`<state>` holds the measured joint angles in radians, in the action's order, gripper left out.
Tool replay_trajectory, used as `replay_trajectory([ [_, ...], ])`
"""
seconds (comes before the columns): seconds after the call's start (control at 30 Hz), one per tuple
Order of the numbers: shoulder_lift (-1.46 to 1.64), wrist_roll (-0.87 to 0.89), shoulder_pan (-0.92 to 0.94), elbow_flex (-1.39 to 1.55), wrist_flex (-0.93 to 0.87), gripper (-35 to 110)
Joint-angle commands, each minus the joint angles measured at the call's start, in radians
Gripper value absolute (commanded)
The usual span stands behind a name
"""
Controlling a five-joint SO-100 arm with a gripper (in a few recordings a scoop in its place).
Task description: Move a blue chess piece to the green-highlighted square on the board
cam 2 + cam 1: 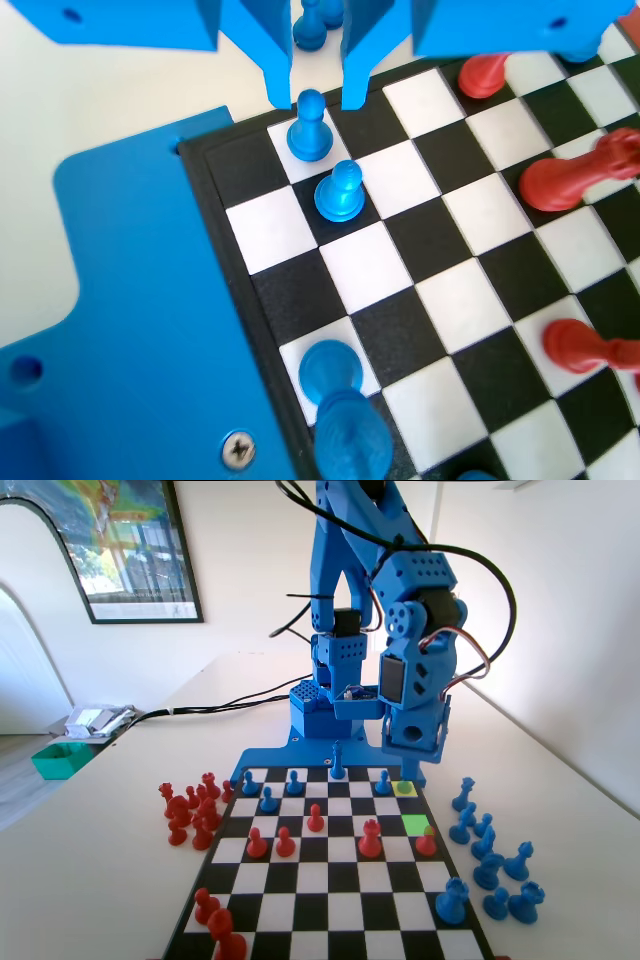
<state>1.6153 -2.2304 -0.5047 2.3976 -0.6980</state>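
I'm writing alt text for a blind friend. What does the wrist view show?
Two open gripper jaws hang just above a small blue chess piece on a white corner square of the board. A second blue pawn stands on the next black square, two more blue pieces near the bottom edge, and red pieces to the right.

One board (330, 880). One green square (416, 824), one yellow square (404, 788). Blue pieces (295, 781): about six on board, roughly eight beside it, overlapping. Red pieces (370, 838): seven on board, side cluster uncountable.
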Motion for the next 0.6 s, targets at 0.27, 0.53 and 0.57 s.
replay_trajectory([
  [0.27, -0.014, -0.012, 0.000, 0.011, 0.044, 9],
  [0.53, -0.029, -0.015, -0.003, 0.028, 0.077, 9],
  [0.57, -0.031, -0.017, -0.003, 0.031, 0.080, 9],
])
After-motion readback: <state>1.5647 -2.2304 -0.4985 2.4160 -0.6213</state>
